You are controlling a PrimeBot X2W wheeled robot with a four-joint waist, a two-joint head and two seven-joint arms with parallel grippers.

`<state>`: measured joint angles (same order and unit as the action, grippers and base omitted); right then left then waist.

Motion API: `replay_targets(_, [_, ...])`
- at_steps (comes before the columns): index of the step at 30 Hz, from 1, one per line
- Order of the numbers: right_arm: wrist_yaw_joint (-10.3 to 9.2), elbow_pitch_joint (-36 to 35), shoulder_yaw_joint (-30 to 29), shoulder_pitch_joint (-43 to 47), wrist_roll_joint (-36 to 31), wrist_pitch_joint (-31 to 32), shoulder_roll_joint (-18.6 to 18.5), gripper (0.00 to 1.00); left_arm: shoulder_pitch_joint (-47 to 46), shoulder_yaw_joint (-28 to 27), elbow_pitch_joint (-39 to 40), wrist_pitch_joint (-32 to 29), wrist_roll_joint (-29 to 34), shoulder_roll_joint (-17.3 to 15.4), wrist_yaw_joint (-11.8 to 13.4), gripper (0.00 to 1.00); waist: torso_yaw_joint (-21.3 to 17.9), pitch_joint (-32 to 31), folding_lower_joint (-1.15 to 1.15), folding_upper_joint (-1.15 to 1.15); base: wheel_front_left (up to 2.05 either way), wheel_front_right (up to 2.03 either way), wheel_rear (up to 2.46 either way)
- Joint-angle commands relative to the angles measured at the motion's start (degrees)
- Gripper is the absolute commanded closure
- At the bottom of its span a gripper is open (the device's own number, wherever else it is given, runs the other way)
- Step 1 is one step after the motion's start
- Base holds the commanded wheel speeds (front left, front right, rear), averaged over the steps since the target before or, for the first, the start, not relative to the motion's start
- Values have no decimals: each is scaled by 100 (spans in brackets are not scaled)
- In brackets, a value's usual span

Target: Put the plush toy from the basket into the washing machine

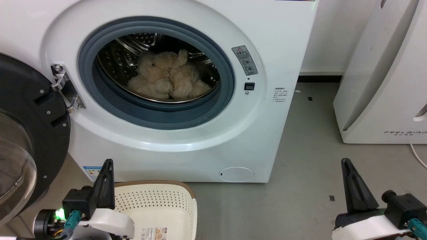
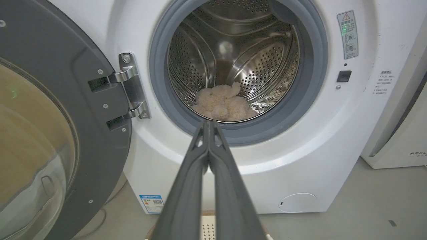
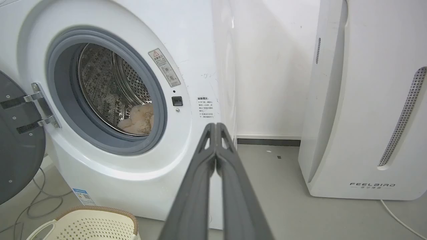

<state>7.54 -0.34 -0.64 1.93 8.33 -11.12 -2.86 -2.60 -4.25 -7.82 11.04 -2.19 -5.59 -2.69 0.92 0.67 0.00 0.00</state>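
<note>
Looking down, head view exposes the basket's (image 1: pixel 153 200) labelled floor and the plush toy (image 1: pixel 165 78) inside the washing machine (image 1: pixel 273 50); wrist views show left gripper (image 2: pixel 208 124) and right gripper (image 3: pixel 216 126) pinched together, holding nothing.

Plush toy (image 1: pixel 166 78): beige-cream. Washing machine (image 1: pixel 186 156): white; door ring (image 1: pixel 156 118) grey; drum (image 2: pixel 263 66) shiny steel, dotted with perforations; door (image 1: pixel 33 110) black-framed. Basket (image 1: pixel 153 201): cream-white, perforated dot pattern, brown woven-look rim. Floor (image 1: pixel 300 150): plain grey.
</note>
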Motion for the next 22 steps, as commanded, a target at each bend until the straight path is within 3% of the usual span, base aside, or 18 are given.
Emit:
replay_targets(1, [-1,9,11,-52,-73,51,0,100,68,29,59,-47,35,34,37,100,-3,-2,0,0,0,0,0])
replay_targets(22, [-2,15,24,-88,-267,322,-1,100,117,130,244,-317,82,94,96,100,-26,-19,0,0,0,0,0])
